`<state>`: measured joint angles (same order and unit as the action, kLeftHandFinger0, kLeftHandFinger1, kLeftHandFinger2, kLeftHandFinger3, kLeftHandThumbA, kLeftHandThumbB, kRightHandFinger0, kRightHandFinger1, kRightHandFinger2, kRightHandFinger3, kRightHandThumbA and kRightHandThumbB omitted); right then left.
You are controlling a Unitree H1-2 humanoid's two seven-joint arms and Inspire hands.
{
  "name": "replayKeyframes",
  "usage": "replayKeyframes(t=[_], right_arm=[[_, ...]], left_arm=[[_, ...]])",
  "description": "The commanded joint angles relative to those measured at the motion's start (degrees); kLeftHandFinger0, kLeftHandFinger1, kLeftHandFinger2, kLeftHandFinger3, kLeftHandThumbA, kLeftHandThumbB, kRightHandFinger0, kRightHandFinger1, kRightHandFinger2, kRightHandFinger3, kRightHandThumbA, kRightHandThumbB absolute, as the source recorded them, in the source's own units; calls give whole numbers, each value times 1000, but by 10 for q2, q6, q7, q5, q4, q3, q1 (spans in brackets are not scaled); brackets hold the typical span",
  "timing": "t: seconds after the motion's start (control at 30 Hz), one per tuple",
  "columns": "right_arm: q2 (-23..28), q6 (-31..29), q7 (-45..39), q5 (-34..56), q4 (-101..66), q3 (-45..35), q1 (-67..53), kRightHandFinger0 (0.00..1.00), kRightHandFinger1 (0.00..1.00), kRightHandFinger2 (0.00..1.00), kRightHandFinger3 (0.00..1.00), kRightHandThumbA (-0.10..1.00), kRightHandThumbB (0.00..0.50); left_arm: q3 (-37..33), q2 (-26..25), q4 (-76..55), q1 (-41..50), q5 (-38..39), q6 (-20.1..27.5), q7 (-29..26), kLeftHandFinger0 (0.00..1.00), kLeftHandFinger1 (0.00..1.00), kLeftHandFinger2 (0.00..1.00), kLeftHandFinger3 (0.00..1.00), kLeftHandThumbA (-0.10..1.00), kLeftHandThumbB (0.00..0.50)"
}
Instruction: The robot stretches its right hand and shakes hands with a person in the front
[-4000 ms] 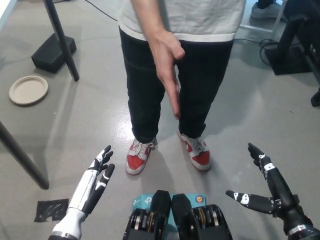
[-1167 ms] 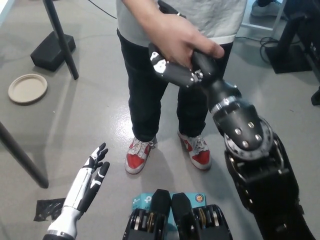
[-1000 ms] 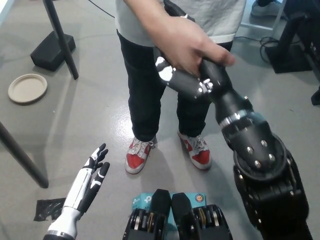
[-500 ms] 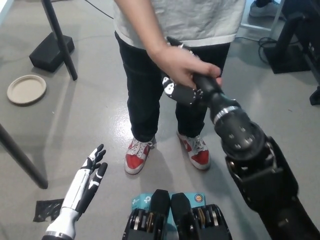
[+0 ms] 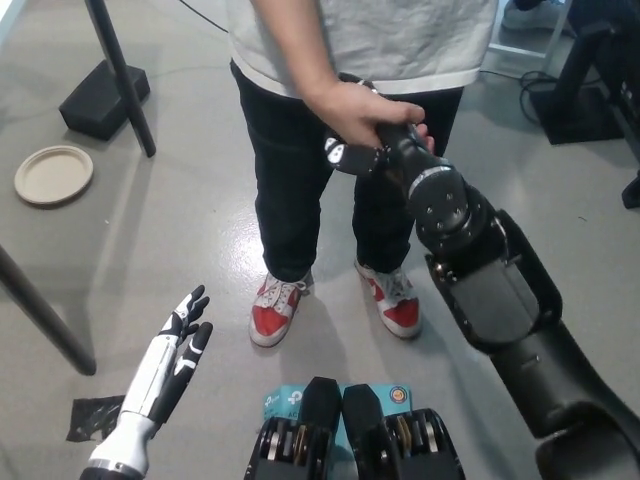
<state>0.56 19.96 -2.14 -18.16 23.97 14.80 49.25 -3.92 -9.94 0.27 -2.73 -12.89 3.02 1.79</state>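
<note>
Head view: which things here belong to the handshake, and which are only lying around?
Belong to the job:
right hand, clasped by the person's hand
person

Just lying about:
left hand, resting open at lower left
plate on the floor
black block
black scrap

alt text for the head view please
A person's hand clasps the robot's black right hand in a handshake in front of the person's dark trousers. The white left hand rests open at lower left above the grey floor.
</note>
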Motion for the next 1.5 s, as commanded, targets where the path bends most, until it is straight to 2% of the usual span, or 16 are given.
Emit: replayKeyframes(t=[0.0,0.2,0.27,0.43,0.5,0.53,0.63,0.67,0.83,0.87,0.93,1.03,1.07,1.13,1.27,1.47], right_arm=[[-8,-45,-7,13,-162,-2,-27,1000,1000,1000,1000,371,262],[-14,38,-38,-16,-477,19,-88,1000,1000,1000,1000,469,280],[-16,69,-54,-40,-584,31,-96,1000,1000,1000,1000,519,264],[-31,70,-79,-35,-715,26,-108,1000,1000,1000,1000,520,273],[-38,70,-77,-31,-728,25,-110,1000,1000,1000,1000,455,278],[-30,70,-68,-33,-715,30,-111,1000,1000,1000,1000,438,268],[-24,70,-79,-52,-667,27,-114,1000,1000,1000,1000,497,270],[-15,70,-77,-47,-616,25,-115,1000,1000,1000,1000,485,246],[-14,70,-82,-45,-562,17,-116,1000,1000,1000,1000,462,243],[-16,59,-50,-19,-408,1,-98,1000,1000,1000,1000,337,229],[-16,37,-36,-10,-311,-11,-80,1000,1000,1000,1000,321,228],[-16,32,-35,-10,-306,-12,-79,1000,1000,1000,1000,320,227],[-23,14,-15,4,-143,-34,-29,1000,1000,1000,1000,364,240],[-25,-1,-8,7,-67,-40,-2,1000,1000,1000,1000,398,243],[-23,-17,-4,7,18,-45,26,1000,1000,1000,1000,442,253],[-26,-40,1,7,48,-48,35,1000,1000,1000,1000,468,261]], left_arm=[[5,-11,-25,-2,-3,11,0,1000,1000,1000,1000,1000,71],[8,-10,-21,-3,8,18,1,1000,1000,1000,1000,1000,73],[9,-9,-19,-2,9,21,0,1000,1000,1000,1000,1000,63],[9,-13,-20,-5,7,16,2,1000,1000,1000,1000,1000,66],[9,-13,-20,-5,6,16,1,1000,1000,1000,1000,1000,60],[10,-12,-19,-4,7,18,0,1000,1000,1000,1000,1000,59],[8,-11,-16,-2,4,21,-1,1000,1000,1000,1000,1000,52],[8,-11,-15,-2,4,22,-1,1000,1000,1000,1000,1000,53],[7,-12,-17,0,0,17,-1,1000,1000,1000,1000,1000,51],[5,-10,-16,3,-3,19,-3,1000,1000,1000,1000,1000,49],[5,-9,-15,3,-4,23,-4,1000,1000,1000,1000,1000,46],[4,-9,-15,3,-4,23,-4,1000,1000,1000,1000,1000,45],[5,-8,-18,3,-2,17,-3,1000,1000,1000,1000,1000,36],[5,-8,-18,3,1,16,-1,1000,1000,1000,1000,1000,36],[3,-8,-18,3,-1,15,0,1000,1000,1000,1000,1000,48],[4,-9,-17,1,-3,14,-1,1000,1000,1000,1000,1000,49]])
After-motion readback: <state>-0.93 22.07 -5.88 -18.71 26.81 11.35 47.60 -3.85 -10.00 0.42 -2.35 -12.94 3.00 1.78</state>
